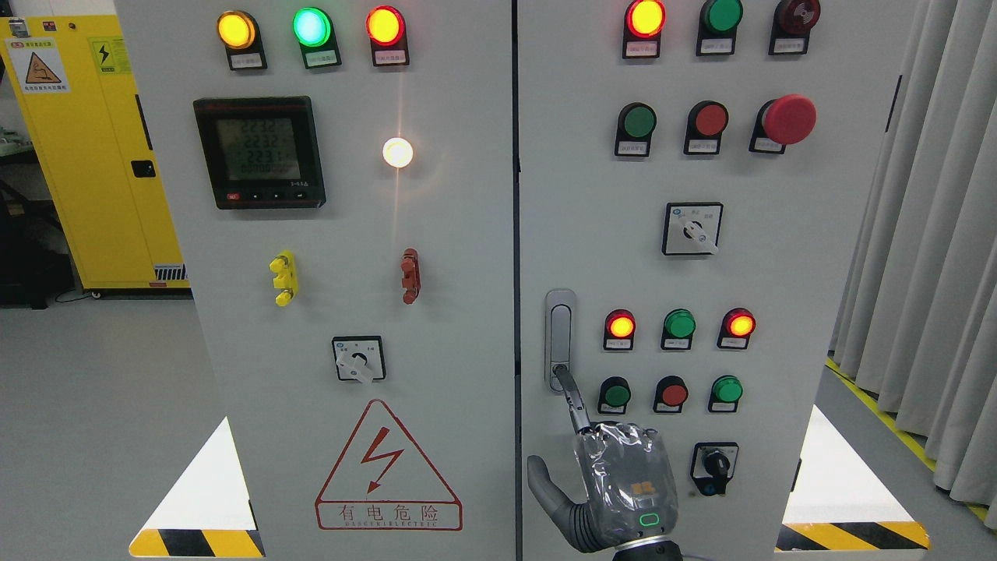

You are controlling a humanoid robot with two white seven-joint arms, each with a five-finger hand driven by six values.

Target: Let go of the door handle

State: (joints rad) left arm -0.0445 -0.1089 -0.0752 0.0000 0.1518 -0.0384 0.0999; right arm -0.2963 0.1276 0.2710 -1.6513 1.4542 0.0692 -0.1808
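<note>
One robot hand (623, 483), one door handle (559, 327)

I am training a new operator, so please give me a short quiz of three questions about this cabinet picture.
1. True or false: the right hand reaches the lower end of the door handle.
2. On which door is the handle? A: left door. B: right door. C: yellow cabinet.
3. Fill in: the large mushroom button is coloured ____.
Key: 1 true; 2 B; 3 red.
</note>
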